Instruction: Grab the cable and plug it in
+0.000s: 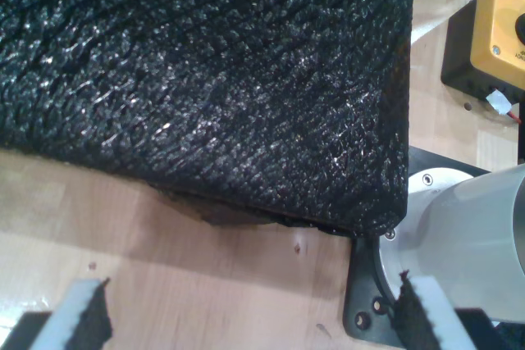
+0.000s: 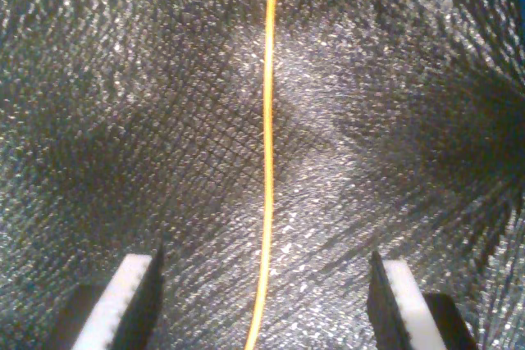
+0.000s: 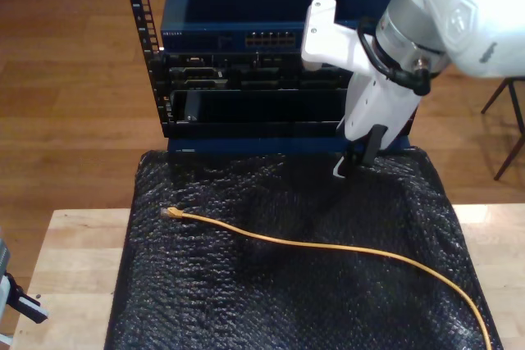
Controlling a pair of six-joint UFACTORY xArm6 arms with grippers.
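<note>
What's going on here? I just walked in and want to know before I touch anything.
A two-arm robot is set to plug a yellow-orange cable into the blue rack. The cable lies loose across the black bubble-wrap mat, its plug end toward the exterior view's left, held by nothing. My second pincer hangs open above the cable, which runs between its fingers. My first pincer is open by the mat's corner, over the wooden table.

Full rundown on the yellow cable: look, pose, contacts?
The cable is thin, yellow-orange and slack, lying on the black bubble-wrap mat. It curves from its small plug, at the exterior view's left, toward that view's lower right edge. My second gripper hovers open over it; nothing grips it.
</note>
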